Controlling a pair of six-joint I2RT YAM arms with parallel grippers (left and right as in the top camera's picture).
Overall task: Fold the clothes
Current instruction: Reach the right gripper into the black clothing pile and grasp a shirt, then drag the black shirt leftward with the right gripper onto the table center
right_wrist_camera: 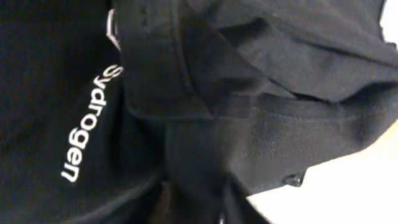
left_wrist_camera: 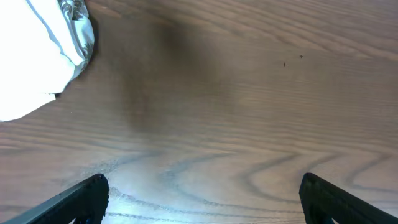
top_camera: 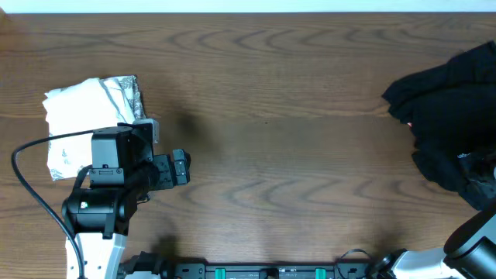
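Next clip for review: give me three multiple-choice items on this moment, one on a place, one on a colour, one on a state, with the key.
1. Where does the white garment lie?
A. at the right end
B. at the left end of the table
C. mid-table

2. What colour is the lettering on the black shirt?
A. red
B. yellow
C. white

3. How is the left gripper?
A. open over bare wood
B. shut on the white garment
C. shut on a black shirt

Key:
1 B: the overhead view shows it at the left, far from the black pile at the right.
2 C: the right wrist view shows white letters on black fabric.
3 A: its fingers stand wide apart with only wood between them.
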